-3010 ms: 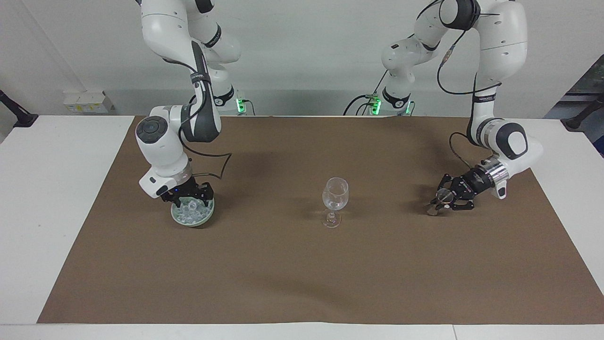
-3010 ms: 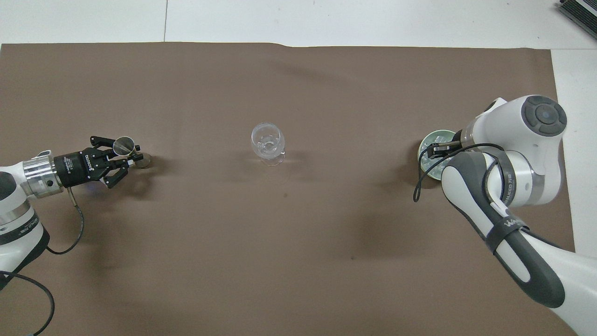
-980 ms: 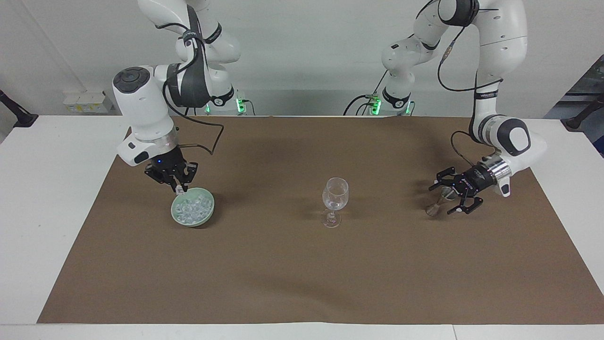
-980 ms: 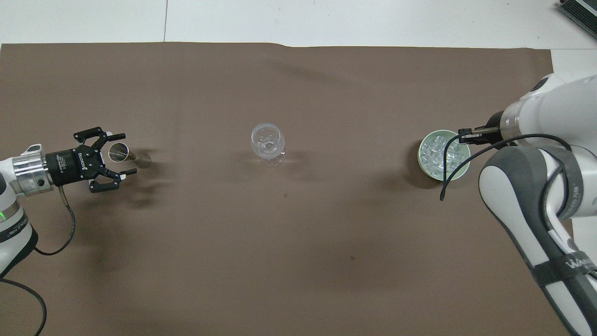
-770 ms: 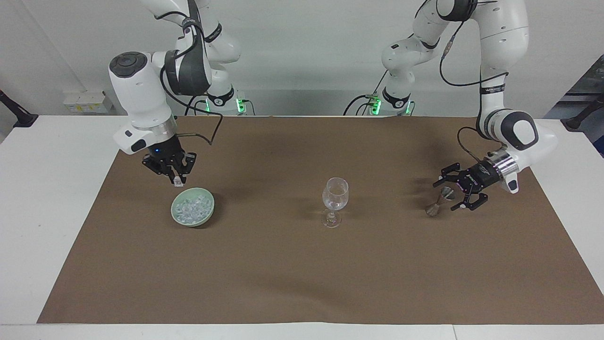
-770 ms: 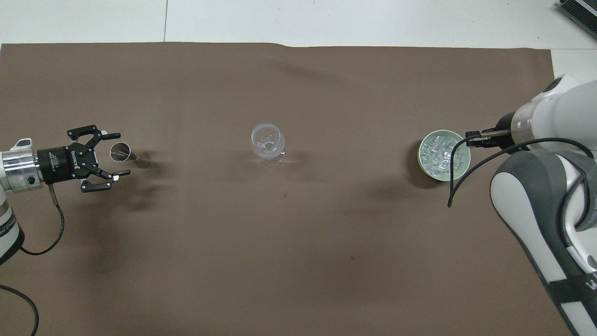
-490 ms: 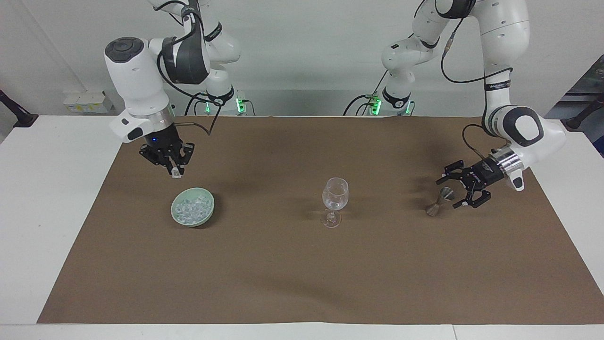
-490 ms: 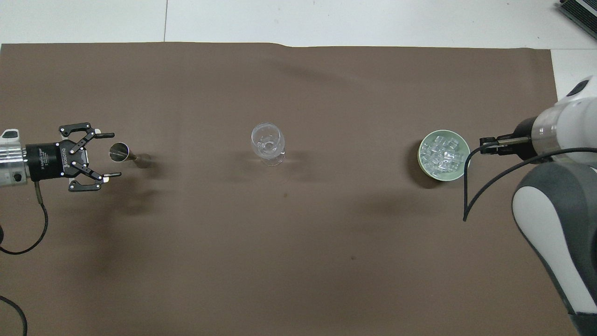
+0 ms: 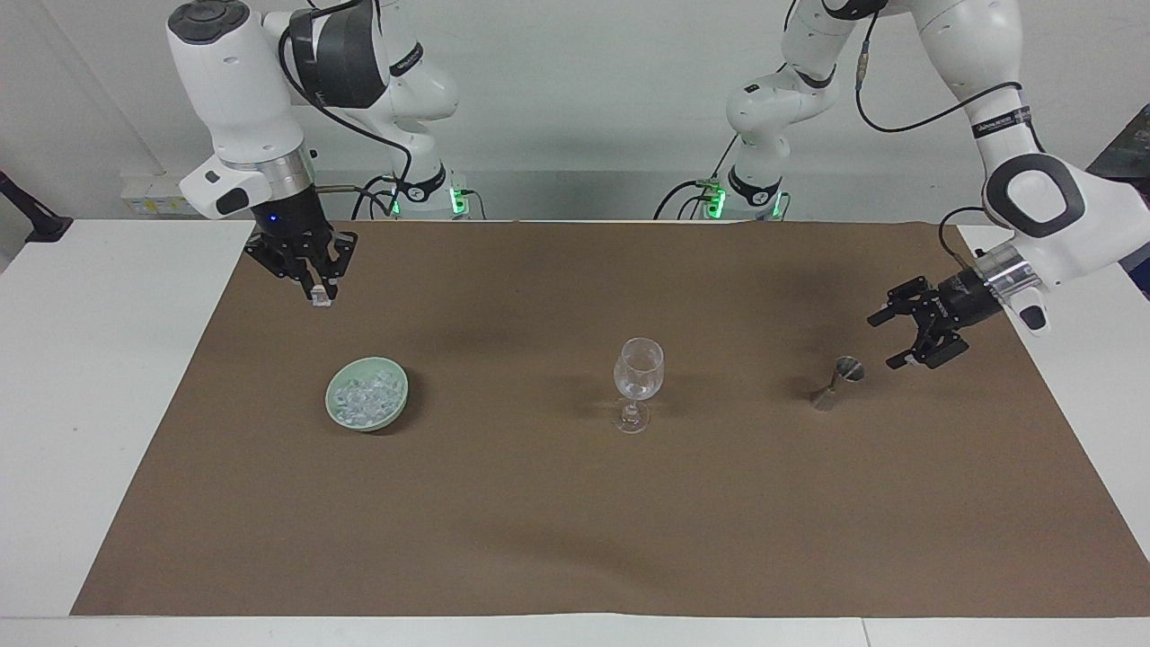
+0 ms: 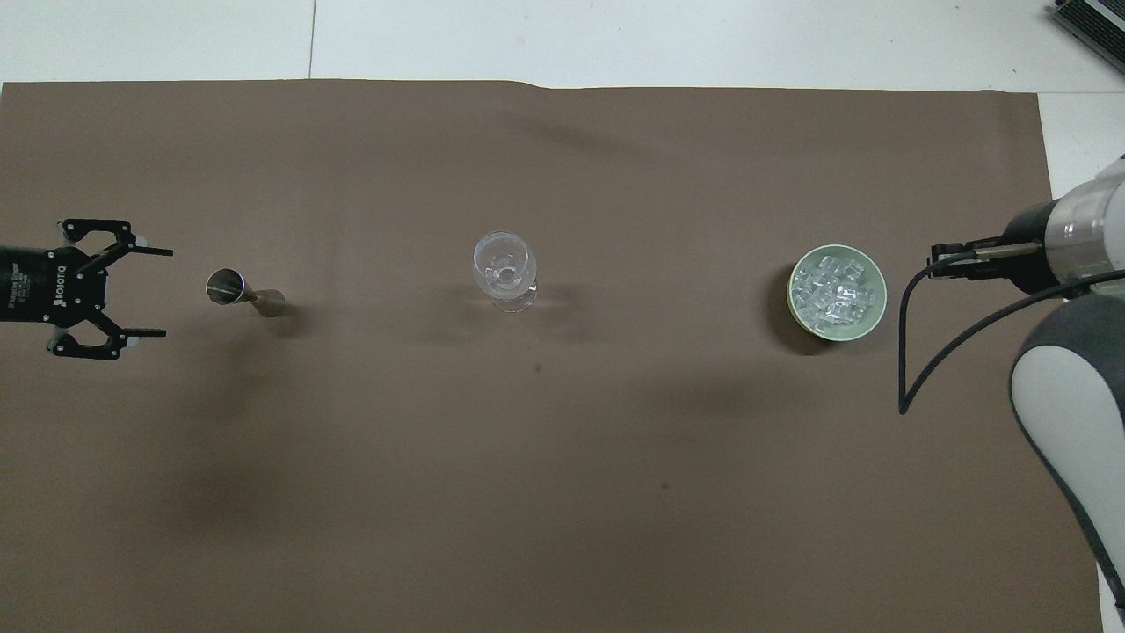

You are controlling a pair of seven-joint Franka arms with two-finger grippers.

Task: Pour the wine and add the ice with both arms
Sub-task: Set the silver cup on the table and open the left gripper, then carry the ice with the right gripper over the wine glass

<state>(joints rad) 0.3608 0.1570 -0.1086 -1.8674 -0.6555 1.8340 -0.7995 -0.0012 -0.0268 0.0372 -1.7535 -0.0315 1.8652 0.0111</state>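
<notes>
A clear stemmed wine glass [image 9: 638, 370] [image 10: 503, 266] stands upright mid-mat. Ice [image 9: 363, 395] [image 10: 831, 288] fills a pale green bowl [image 9: 368, 422] [image 10: 844, 331] toward the right arm's end. My right gripper [image 9: 318, 295] [image 10: 935, 258] hangs high over the mat beside the bowl, shut on a small whitish ice cube. A small metal jigger [image 9: 835, 382] [image 10: 237, 290] stands toward the left arm's end. My left gripper [image 9: 885, 341] [image 10: 164, 293] is open beside the jigger and apart from it, holding nothing. Wine is out of view.
A brown mat [image 9: 575, 521] [image 10: 562, 492] covers most of the white table [image 9: 81, 359]. A dark object [image 10: 1094, 22] lies at the table corner farthest from the robots, at the right arm's end.
My right gripper has risen from the bowl with an ice cube in it. My left gripper, open, has drawn back from the jigger toward the left arm's end.
</notes>
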